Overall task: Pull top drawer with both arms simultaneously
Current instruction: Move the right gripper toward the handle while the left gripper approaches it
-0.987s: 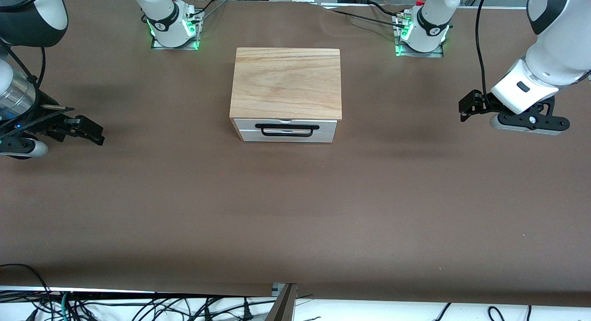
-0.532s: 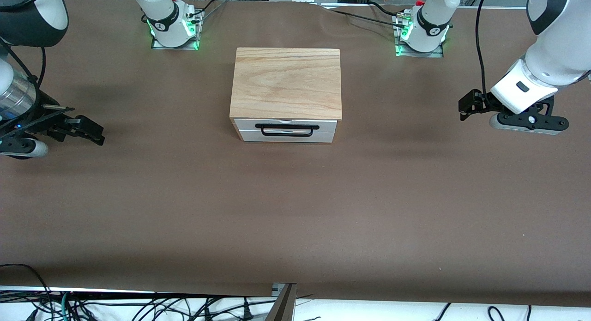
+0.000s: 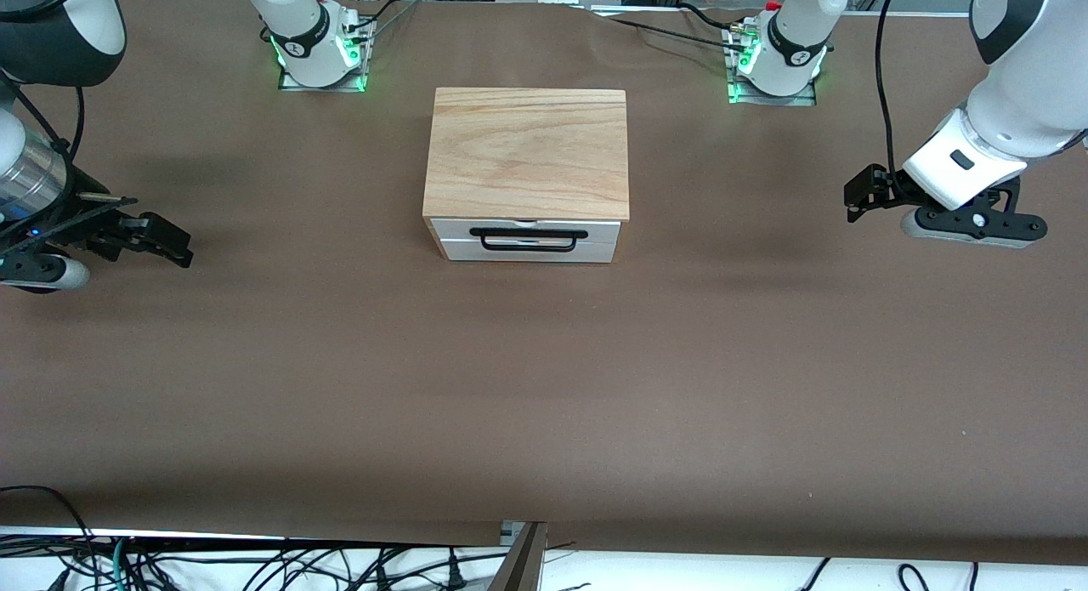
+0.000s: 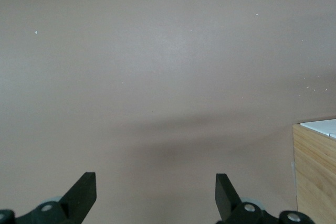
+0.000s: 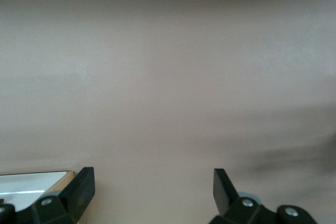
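Note:
The top drawer point(image 3: 450, 229) is shut in the white front of a box with a light wood-grain top point(image 3: 527, 153) in the middle of the table. Its black bar handle point(image 3: 529, 232) faces the front camera. My left gripper point(image 3: 858, 198) is open and empty over bare table toward the left arm's end, well apart from the box. My right gripper point(image 3: 170, 241) is open and empty over bare table toward the right arm's end. The left wrist view shows open fingertips point(image 4: 84, 187) and a corner of the box point(image 4: 315, 177). The right wrist view shows open fingertips point(image 5: 84, 182) and a box edge point(image 5: 37, 182).
The brown table cover point(image 3: 544, 387) stretches around the box. Both arm bases point(image 3: 319, 51) point(image 3: 778, 59) stand along the table edge farthest from the front camera. Loose cables point(image 3: 255, 565) lie off the table edge nearest the camera.

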Controlling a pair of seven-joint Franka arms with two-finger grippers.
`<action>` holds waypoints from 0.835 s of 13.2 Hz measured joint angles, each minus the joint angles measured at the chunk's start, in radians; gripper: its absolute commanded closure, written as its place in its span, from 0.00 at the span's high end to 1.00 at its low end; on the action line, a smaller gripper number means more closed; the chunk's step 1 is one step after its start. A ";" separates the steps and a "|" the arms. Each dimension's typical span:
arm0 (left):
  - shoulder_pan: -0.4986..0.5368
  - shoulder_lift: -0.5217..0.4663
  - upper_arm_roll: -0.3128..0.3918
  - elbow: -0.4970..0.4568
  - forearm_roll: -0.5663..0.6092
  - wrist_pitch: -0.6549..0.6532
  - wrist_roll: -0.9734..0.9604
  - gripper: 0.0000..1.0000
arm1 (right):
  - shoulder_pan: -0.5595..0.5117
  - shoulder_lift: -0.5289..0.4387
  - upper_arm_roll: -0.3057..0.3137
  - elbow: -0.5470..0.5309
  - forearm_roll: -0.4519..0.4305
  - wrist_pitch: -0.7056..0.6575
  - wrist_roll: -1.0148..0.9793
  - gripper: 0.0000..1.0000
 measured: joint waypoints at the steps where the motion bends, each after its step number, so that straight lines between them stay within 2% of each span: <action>1: 0.000 0.000 0.000 0.000 0.000 -0.001 0.000 1.00 | 0.000 0.000 0.000 0.000 0.000 0.000 0.000 1.00; 5: -0.001 0.000 -0.006 0.000 -0.013 -0.013 0.000 1.00 | 0.002 0.010 0.002 0.000 0.000 -0.001 0.000 1.00; 8: -0.005 0.006 -0.016 -0.002 -0.122 -0.051 0.000 1.00 | 0.025 0.046 0.010 0.000 0.006 -0.001 0.001 1.00; 9: -0.007 0.015 -0.019 -0.004 -0.161 -0.053 0.000 1.00 | 0.038 0.063 0.013 -0.001 0.023 -0.001 0.002 1.00; 11: -0.016 0.052 -0.027 -0.006 -0.258 -0.053 0.000 1.00 | 0.057 0.109 0.014 -0.002 0.126 0.000 0.003 1.00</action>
